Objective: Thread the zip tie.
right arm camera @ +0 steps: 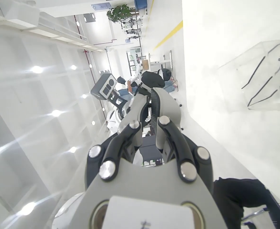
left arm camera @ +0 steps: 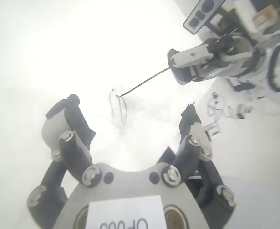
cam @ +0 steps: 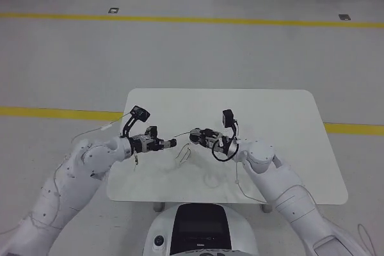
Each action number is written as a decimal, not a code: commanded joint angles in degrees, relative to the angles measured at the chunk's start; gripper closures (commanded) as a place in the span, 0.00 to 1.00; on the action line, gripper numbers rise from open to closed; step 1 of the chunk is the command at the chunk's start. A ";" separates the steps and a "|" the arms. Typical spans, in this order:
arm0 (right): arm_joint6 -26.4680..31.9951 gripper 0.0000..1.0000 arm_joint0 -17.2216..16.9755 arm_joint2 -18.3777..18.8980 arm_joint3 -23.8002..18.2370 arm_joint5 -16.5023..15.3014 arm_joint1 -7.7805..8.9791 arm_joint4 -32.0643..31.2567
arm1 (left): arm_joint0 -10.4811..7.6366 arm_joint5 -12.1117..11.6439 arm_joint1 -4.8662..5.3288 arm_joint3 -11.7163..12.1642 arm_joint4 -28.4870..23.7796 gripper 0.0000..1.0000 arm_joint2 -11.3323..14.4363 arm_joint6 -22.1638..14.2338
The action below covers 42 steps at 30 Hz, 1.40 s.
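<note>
While the left claw (left arm camera: 131,104) hangs spread, the right claw (left arm camera: 172,68) pinches a zip tie (left arm camera: 144,83) by one end.

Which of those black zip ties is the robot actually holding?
The straight tie, pinched at one end by the right hand; the looped ties lie loose on the table.

White worktop (cam: 275,128) beneath the jaws, pale grey floor (cam: 64,64) all around it, yellow lines (cam: 179,20) striping that floor beyond, and a potted plant (right arm camera: 119,13) far off.
</note>
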 commanded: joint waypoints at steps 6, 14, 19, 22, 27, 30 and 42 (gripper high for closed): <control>0.87 1.00 -0.04 -0.62 -0.37 -3.64 -0.05 -1.42 | -3.60 0.01 -0.57 6.40 -16.61 0.00 2.22 -9.39; 0.87 1.00 -0.04 -0.62 -0.37 -3.64 -0.05 -1.42 | -3.73 0.23 -0.73 7.00 -17.71 0.00 2.56 -9.21; 1.33 1.00 -1.17 -0.54 -1.46 -7.00 0.19 -3.30 | -3.27 0.01 -1.29 9.81 -34.86 0.00 1.38 -13.56; 3.34 1.00 -1.40 -0.27 -1.15 -9.90 0.34 -3.20 | -3.32 0.01 -1.78 11.86 -42.29 0.00 0.64 -17.20; 5.37 1.00 -1.27 -0.68 -0.77 -13.18 0.22 -2.02 | -4.28 0.01 -2.80 15.26 -44.34 0.00 0.63 -20.06; 6.53 1.00 -1.06 -0.97 -0.50 -14.79 0.04 -0.06 | -4.69 0.01 -3.40 16.79 -44.96 0.00 0.54 -20.97; 7.21 1.00 0.02 -1.62 1.13 -14.57 -0.19 0.48 | -4.82 0.01 -4.14 18.39 -47.84 0.00 0.56 -23.43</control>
